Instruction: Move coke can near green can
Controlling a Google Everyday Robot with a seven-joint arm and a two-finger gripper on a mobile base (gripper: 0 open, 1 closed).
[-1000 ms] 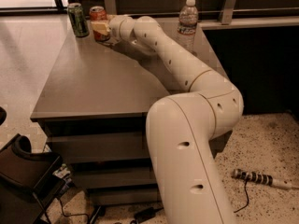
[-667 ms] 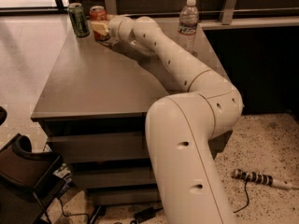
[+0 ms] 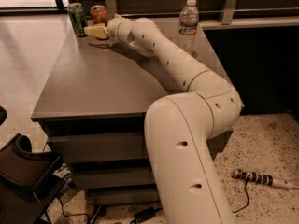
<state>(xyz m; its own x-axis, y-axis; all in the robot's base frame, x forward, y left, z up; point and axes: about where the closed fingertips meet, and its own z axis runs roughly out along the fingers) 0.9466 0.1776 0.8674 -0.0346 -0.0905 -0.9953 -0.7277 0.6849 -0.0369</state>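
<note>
We find the coke can [image 3: 98, 14] at the table's [image 3: 93, 87] eleven o'clock corner, the green can [image 3: 77, 18] just at its nine o'clock, likely already placed; our gripper [image 3: 96, 31] sits at its six o'clock, grasp we cannot tell

Grey table [image 3: 93, 87]: matte top, drawer fronts below.

Clear water bottle [image 3: 188, 20]: upright, white cap, at 1 o'clock from the top's centre, near the far edge.

Striped black-and-white rod [image 3: 259, 178]: lying on the speckled floor [image 3: 275, 139] at 4 o'clock, thin cable attached.

Black seat-like object [image 3: 28, 171]: at 8 o'clock, beside the table's base.

Gripper [image 3: 96, 31]: at 11 o'clock, over the far left corner.
</note>
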